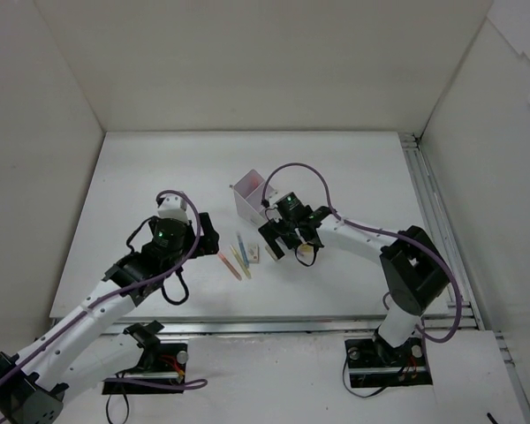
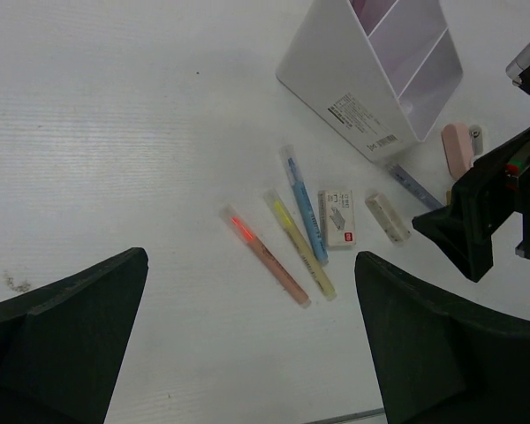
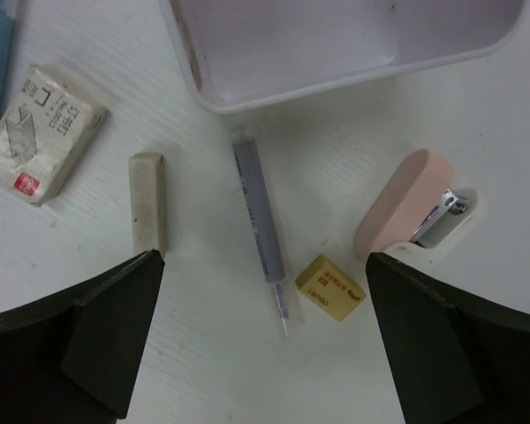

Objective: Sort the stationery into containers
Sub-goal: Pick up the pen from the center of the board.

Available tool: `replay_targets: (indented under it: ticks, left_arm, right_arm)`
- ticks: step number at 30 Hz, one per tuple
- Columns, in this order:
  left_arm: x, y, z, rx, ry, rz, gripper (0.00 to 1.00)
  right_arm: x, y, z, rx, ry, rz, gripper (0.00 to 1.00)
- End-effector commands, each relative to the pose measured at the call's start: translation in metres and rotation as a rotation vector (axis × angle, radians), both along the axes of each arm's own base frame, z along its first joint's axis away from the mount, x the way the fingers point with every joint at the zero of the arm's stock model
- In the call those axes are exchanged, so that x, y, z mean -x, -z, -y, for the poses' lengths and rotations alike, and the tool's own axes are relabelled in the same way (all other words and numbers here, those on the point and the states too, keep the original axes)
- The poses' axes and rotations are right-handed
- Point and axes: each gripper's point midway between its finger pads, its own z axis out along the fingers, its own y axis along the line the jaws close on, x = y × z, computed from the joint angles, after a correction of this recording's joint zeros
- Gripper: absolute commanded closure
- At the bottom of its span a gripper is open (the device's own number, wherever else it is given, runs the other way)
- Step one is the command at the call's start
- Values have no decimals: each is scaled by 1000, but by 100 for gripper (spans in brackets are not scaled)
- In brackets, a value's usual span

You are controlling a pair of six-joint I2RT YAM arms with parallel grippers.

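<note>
Poise overhead: hovering right gripper [image 3: 263, 265], spread wide, above purple pen [image 3: 258, 203] beside divided box [image 2: 336, 71]; holding left gripper [image 2: 252, 261] equally wide nearby.

Three pens lie flat on the table ahead of the gap between the left fingers [image 2: 62, 336]: a pink pen [image 2: 265, 256], a yellow pen [image 2: 300, 245] and a blue pen [image 2: 304, 205], side by side and slightly fanned. Beyond them stands the pale lavender box [image 2: 336, 88], divided inside. Between the right fingers [image 3: 97, 344] lies a purple pen [image 3: 261, 221], with a slim off-white eraser [image 3: 147, 201] beside it. A small white box of staples lies further out. A yellow eraser [image 3: 329, 287] sits just beside the pen's tip, near a pink block with a metal part [image 3: 406, 203].
</note>
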Motion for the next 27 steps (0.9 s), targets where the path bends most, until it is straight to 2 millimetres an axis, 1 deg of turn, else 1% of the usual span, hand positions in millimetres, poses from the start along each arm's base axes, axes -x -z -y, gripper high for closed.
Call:
replay_targets:
  ticks: [1,3,6,9,10,13,16,18,20,21,23,25,27]
  left_arm:
    - [-2,-13,-5,29,-31,39,0]
    - [0,-13,-6,30,-33,39,0]
    - [0,-14,-7,32,-37,41,0]
    - [2,-12,-9,30,-46,33,0]
    - [1,-12,-9,27,-49,34,0]
    - [1,-11,-10,23,-50,31,0]
    - [1,-11,-9,20,-50,27,0]
    - [0,-10,-9,18,-50,24,0]
    - [-1,-10,-7,15,-48,21,0]
    - [-1,-8,-7,13,-49,16,0]
    - [-2,-8,-7,11,-49,13,0]
    - [-3,-10,-6,11,-46,16,0]
    - [-3,-10,-6,8,-43,15,0]
  right_arm:
    - [-34,-30,-10,-41,44,174,2]
    - [-35,-27,-12,-52,33,178,3]
    - [-36,-20,-25,-90,-13,174,7]
    - [-33,-3,-27,-78,-36,141,11]
    - [-32,3,-26,-68,-38,130,12]
    - [-29,13,-25,-62,-31,116,13]
    - [-28,22,-20,-56,-13,110,18]
    - [-31,24,-17,-46,5,123,21]
    - [-32,25,-15,-46,19,131,27]
    - [-31,27,-15,-47,20,128,28]
    - [-32,28,-14,-49,28,132,34]
    - [-32,29,-13,-56,40,123,37]
    - [-30,33,-11,-76,42,94,43]
